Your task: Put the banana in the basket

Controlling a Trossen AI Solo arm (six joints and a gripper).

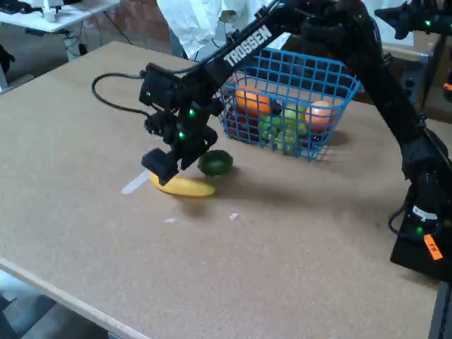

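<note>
A small yellow banana (186, 186) lies on the brown table, just left of a round green lime (215, 163). My gripper (168, 168) hangs right over the banana's left end, its black fingers low and close to the fruit. From this angle I cannot make out whether the jaws are open or closed around it. The blue wire basket (291, 102) stands behind and to the right, holding several pieces of fruit, orange, green and red.
A flat whitish strip (135, 184) lies on the table just left of the banana. The arm's base (421, 233) stands at the right edge. A black cable (113, 92) loops behind the wrist. Small white scraps (234, 216) lie nearer the front.
</note>
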